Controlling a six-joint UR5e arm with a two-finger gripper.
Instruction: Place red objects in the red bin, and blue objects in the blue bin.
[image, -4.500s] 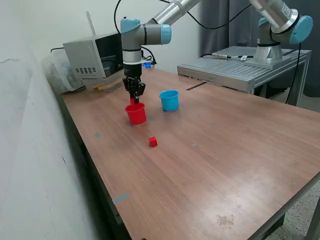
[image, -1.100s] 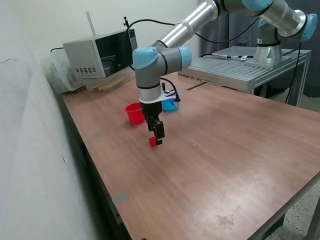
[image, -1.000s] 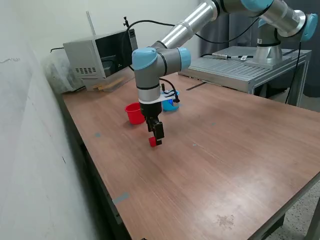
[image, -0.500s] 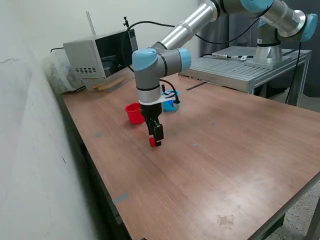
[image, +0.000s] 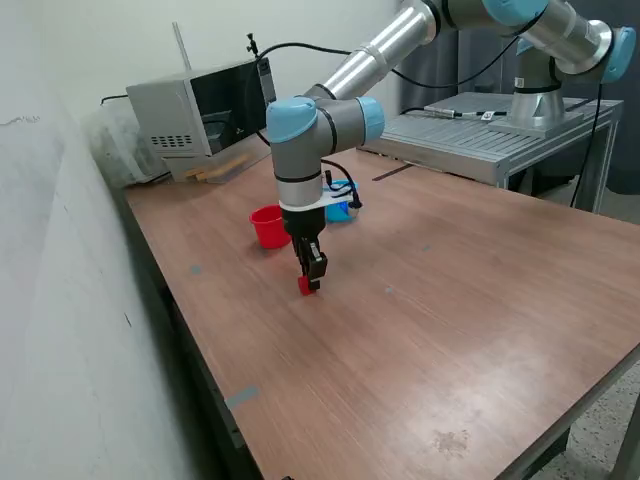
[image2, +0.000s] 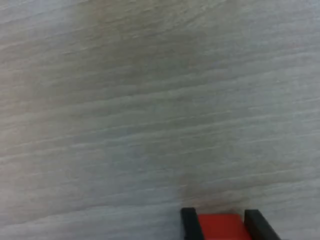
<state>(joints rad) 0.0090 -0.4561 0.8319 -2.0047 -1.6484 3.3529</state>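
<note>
Tool (image: 310, 283) down at worktop (image: 450, 300), fingers (image2: 189, 222) either side of red cube (image: 304, 287) and clamped on it (wrist view confirms), red bin (image: 267, 226) at 11 o'clock from cube, blue bin (image: 341, 209) partly hidden behind arm.

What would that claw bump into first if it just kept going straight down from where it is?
The gripper points straight down with the red cube between its fingers. Directly beneath is the wooden table, so it would probably press into the tabletop first; any remaining gap can't be judged.
</note>
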